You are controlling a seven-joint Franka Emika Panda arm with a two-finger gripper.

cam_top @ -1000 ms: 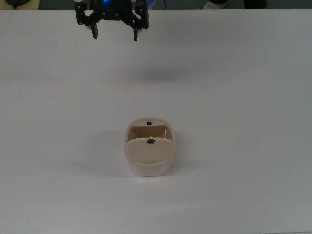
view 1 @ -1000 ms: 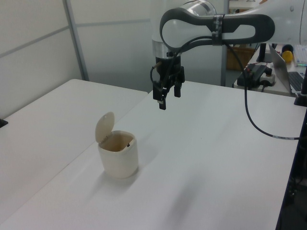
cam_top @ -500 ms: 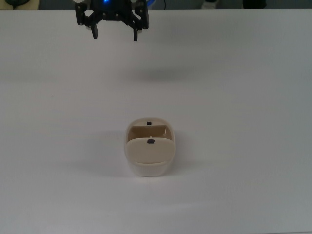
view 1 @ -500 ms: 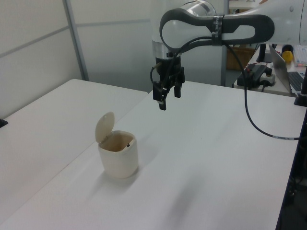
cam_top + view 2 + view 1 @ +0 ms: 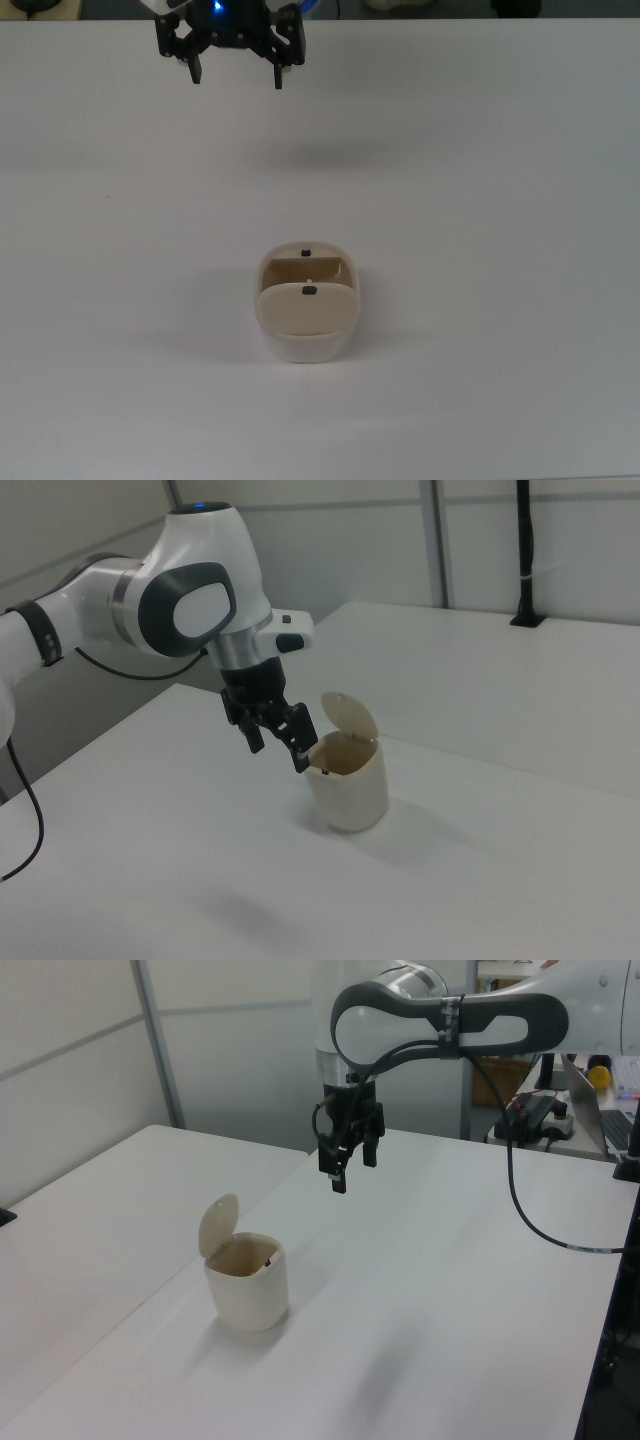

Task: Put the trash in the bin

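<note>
- In the top view, the black two-finger gripper point(image 5: 236, 72) hangs in the air near the top edge, a little to the top view's left of the middle. Its fingers are spread apart and there is nothing between them.
- The small cream plastic bin with rounded corners point(image 5: 307, 318) stands in the middle of the white tabletop point(image 5: 500, 250). It is well apart from the gripper, lower in the top view and a little to the top view's right.
- The bin's flap lid point(image 5: 217, 1224) is tipped up, so the tan inside shows.
- No white paper trash shows on the tabletop or in the gripper. It may already be in the bin, but I cannot see it there.
- In the left view, the gripper point(image 5: 345, 1171) is up and to the left view's right of the bin point(image 5: 247, 1282).
- I think the job looks almost done, or done.
</note>
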